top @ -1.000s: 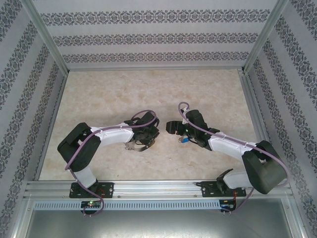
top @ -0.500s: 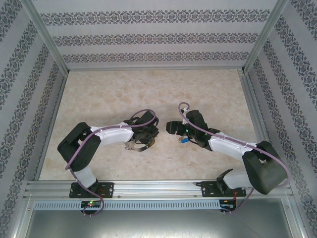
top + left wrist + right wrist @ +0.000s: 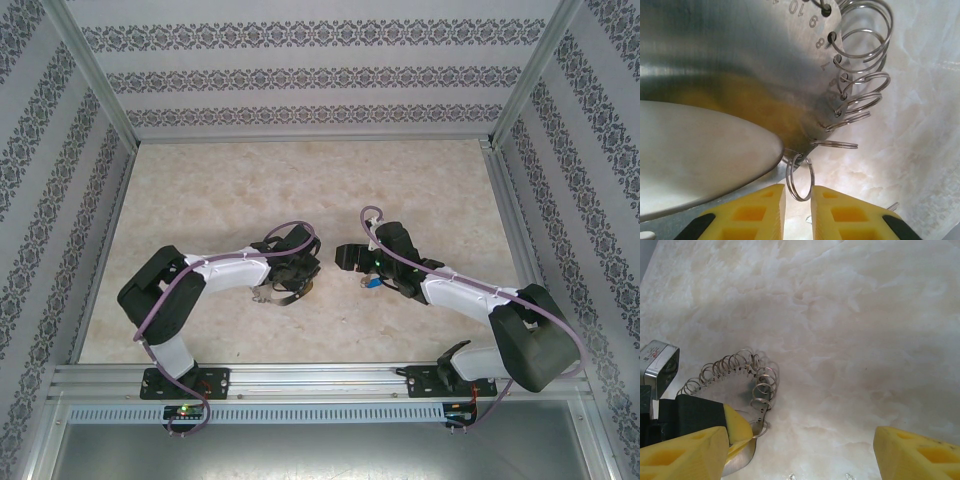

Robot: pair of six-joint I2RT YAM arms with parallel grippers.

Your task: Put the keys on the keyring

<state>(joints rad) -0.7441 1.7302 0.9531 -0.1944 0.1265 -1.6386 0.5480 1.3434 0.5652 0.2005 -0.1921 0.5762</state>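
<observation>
— Overhead, where does the keyring [image 3: 278, 293] lie?

— Near the middle of the table [image 3: 300, 180], toward its near edge, just beneath the left claw [image 3: 300, 274]. It is a silvery metal plate [image 3: 740, 60] with numbered holes along its curved rim, and each hole carries a thin wire ring. From the right wrist, these rings fan in an arc around the plate.

— How does the left claw stand?

— Its yellow fingers [image 3: 765, 212] are drawn close, leaving a narrow gap. One small ring [image 3: 788, 176] hangs from the plate's rim and dips into that gap, its sides level with both fingers. Whether the fingers actually press it cannot be told.

— And the right claw [image 3: 800, 460]?

— Spread wide. Its two yellow fingers sit at opposite edges of the right wrist view, with pale table surface showing between them. Overhead, it points left toward the left claw, and the two are near each other but apart.

— Where is the key [image 3: 371, 283]?

— A tiny blue speck just beside the wrist of the right arm [image 3: 450, 290], on its near side, apart from the keyring. Whether it rests on the table or touches the arm cannot be told.
</observation>
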